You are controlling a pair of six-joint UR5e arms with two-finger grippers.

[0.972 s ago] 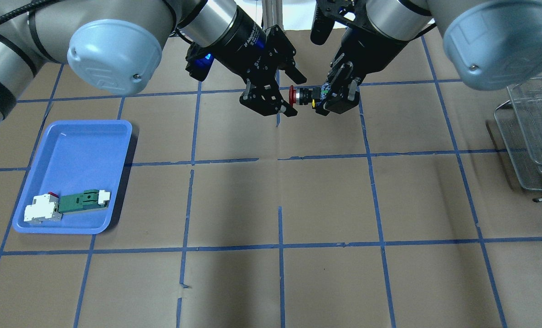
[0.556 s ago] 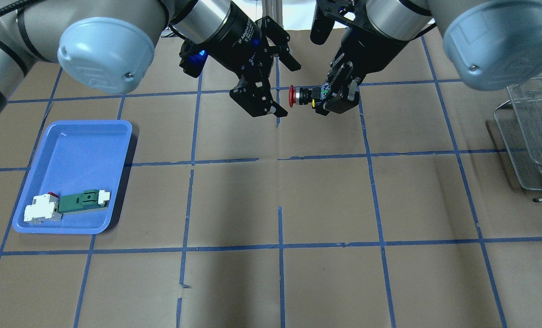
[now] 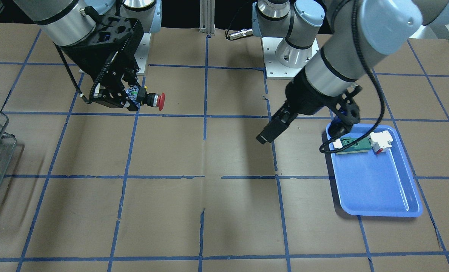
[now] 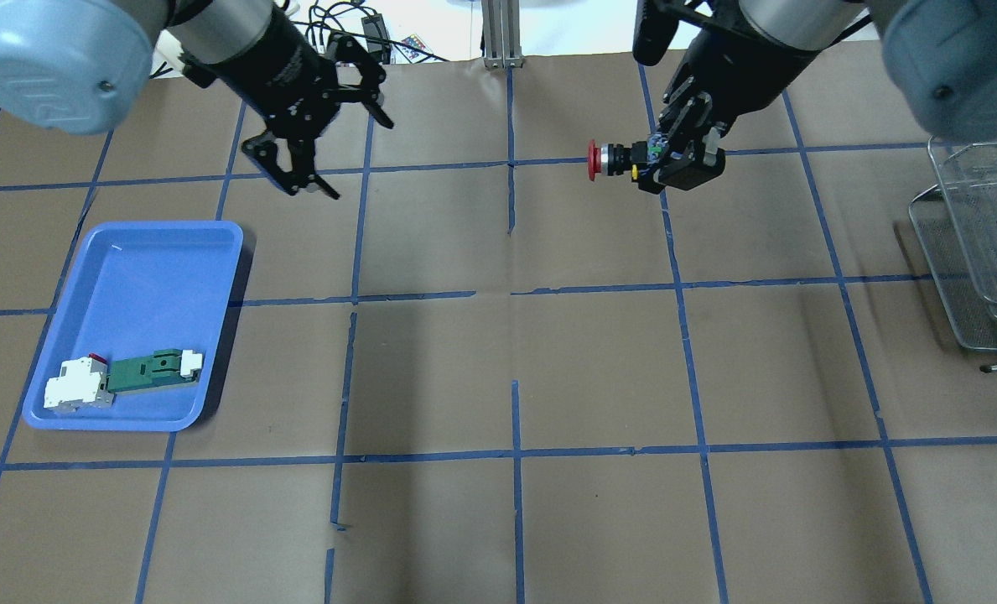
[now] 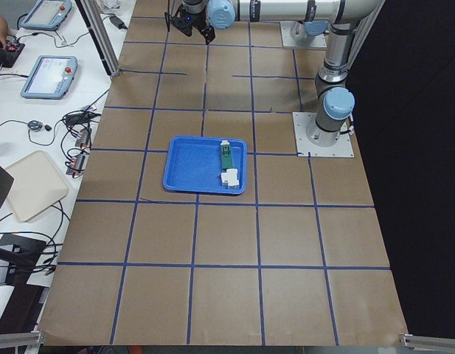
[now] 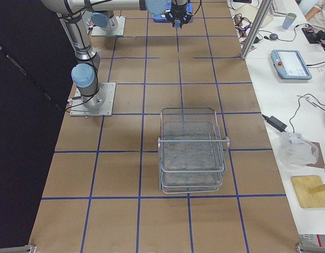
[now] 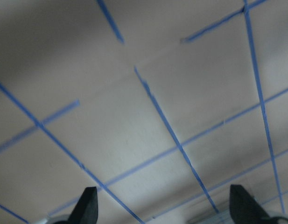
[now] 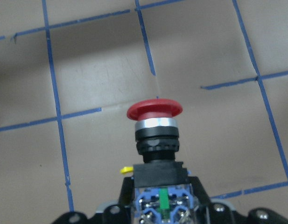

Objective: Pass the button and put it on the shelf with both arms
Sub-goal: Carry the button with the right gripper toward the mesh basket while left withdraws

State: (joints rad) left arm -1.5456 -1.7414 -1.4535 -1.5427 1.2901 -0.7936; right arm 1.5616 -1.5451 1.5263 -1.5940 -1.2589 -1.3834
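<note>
the left pincer (image 4: 364, 161) is pulling back from the button (image 4: 611, 159). a second ago its fingertips were just beside the red cap; now it is hanging well apart from it, off toward the robot's left, beyond the far end of the blue tray (image 4: 154, 268). the left arm's light-blue joint cap (image 4: 58, 59) is swinging outward with it, toward the overhead view's upper left corner. the right pincer (image 4: 664, 161), carrying the button, is shifting toward the robot's right and slightly upward in the overhead view, so the gap between the two pincers is widening over the tabletop (image 4: 515, 352).
</note>
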